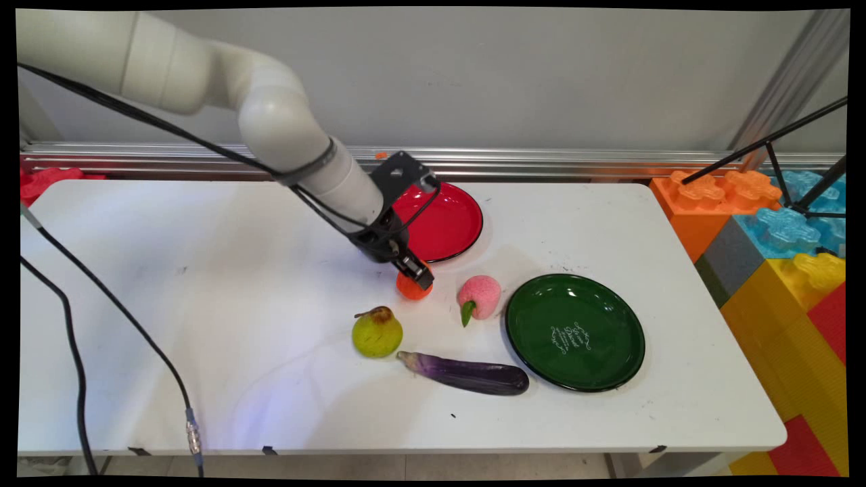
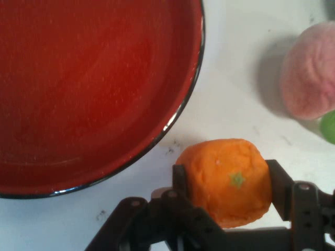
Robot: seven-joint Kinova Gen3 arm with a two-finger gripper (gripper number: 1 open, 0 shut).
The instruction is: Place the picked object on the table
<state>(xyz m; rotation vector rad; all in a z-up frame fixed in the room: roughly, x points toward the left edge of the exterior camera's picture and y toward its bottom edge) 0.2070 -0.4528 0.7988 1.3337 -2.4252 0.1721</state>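
An orange toy fruit [image 2: 225, 178] sits between my gripper's [image 2: 226, 183] two black fingers, which press on both its sides. In the main view the gripper [image 1: 414, 276] is low over the table with the orange [image 1: 411, 289] under it, just in front of the red plate [image 1: 450, 223]. The red plate [image 2: 89, 89] fills the hand view's upper left and is empty. A pink peach [image 1: 480, 296] with a green leaf lies just right of the orange; the peach [image 2: 309, 78] shows at the hand view's right edge.
A yellow-green pear [image 1: 377, 331] and a purple eggplant [image 1: 467, 373] lie nearer the front edge. A dark green plate [image 1: 575, 331] sits to the right. Large coloured foam blocks [image 1: 778, 257] and a black tripod leg [image 1: 771, 145] stand off the table's right end.
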